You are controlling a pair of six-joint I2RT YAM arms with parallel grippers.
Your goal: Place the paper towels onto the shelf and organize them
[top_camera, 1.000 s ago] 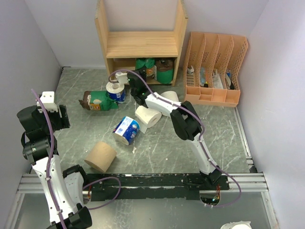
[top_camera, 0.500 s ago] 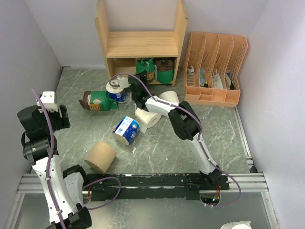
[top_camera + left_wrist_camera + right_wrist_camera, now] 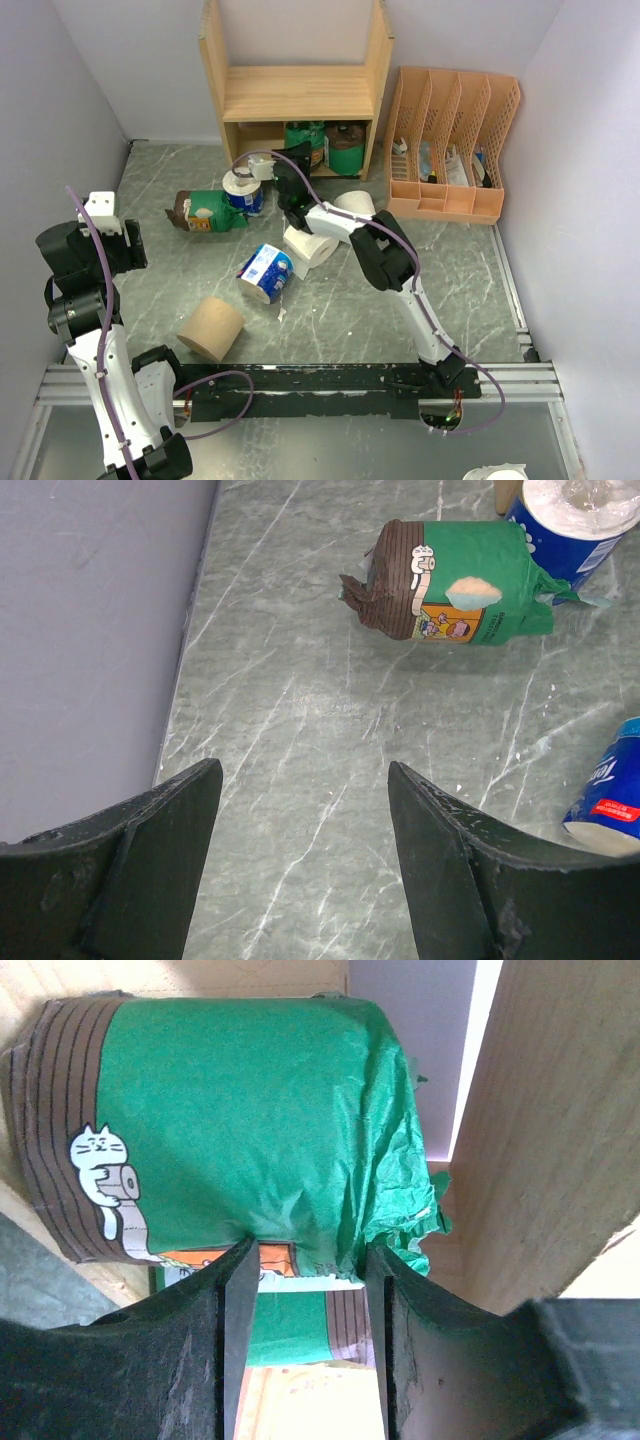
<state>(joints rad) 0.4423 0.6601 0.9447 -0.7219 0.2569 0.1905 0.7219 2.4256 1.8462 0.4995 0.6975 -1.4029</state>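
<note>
Starting on the left with the left gripper (image 3: 302, 775): hovering over the table (image 3: 300, 660), fingers spread wide, holding nothing, and not budging at all over the last second. Spotting a green-wrapped roll (image 3: 460, 595) lying on its side ahead of it and off to the right, well apart from the fingers, with a blue-and-white roll (image 3: 575, 520) just past that.

Moving right to the actual news: lowering the right gripper (image 3: 310, 1252) a little and opening it at the mouth of the shelf (image 3: 540, 1130), lower tier. Now sitting there with fingers parted, clamping nothing as far as can be told (tips looking right up against the wrapper), facing a shelved green roll (image 3: 250, 1120) dead ahead, wooden side panel just to the right.

Guessing at nudging or straightening the already-shelved stock here, not delivering a fresh one. Still leaving several loose rolls (image 3: 312, 247) out on the table behind it, so nowhere near done.
</note>
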